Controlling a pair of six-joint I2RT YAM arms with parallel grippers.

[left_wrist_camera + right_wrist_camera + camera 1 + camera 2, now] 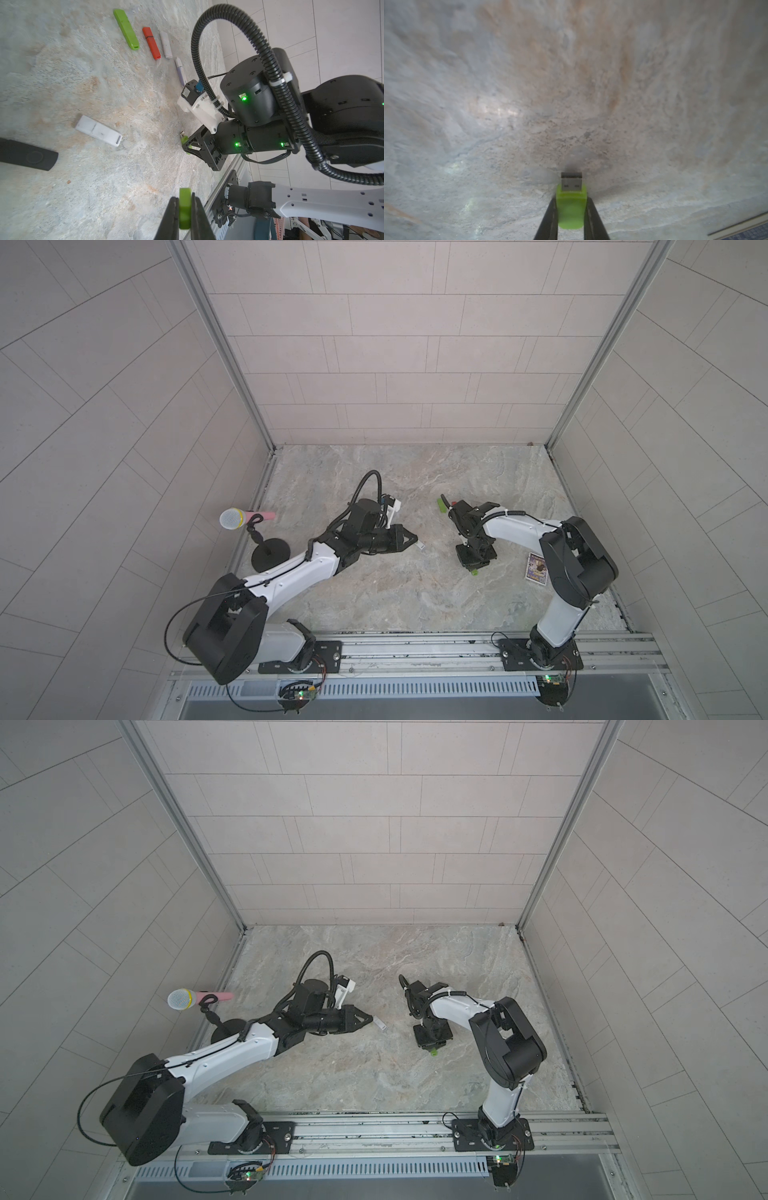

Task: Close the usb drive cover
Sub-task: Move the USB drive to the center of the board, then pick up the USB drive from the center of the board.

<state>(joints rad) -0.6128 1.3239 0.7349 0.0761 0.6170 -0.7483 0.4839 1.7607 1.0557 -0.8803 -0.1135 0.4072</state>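
Observation:
In the right wrist view my right gripper (571,209) is shut on the lime-green usb drive (571,205). Its bare metal plug (571,181) points at the stone tabletop just ahead. The left wrist view has my left gripper (185,209) shut on the matching green cover (185,207), held above the table. That same view also takes in the right gripper (186,145) with the usb drive (184,138), well apart from the cover. In both top views the two grippers (415,540) (473,568) are apart, with a white usb drive on the table between them. A speck of green usb drive (433,1052) peeks out below the right gripper.
Several other drives lie on the table: green (125,29), red (151,42), white (166,44), pale purple (180,71), a larger white one (98,130) and a black one (27,156). A microphone (232,518) stands at the left wall. A card (536,568) lies by the right arm.

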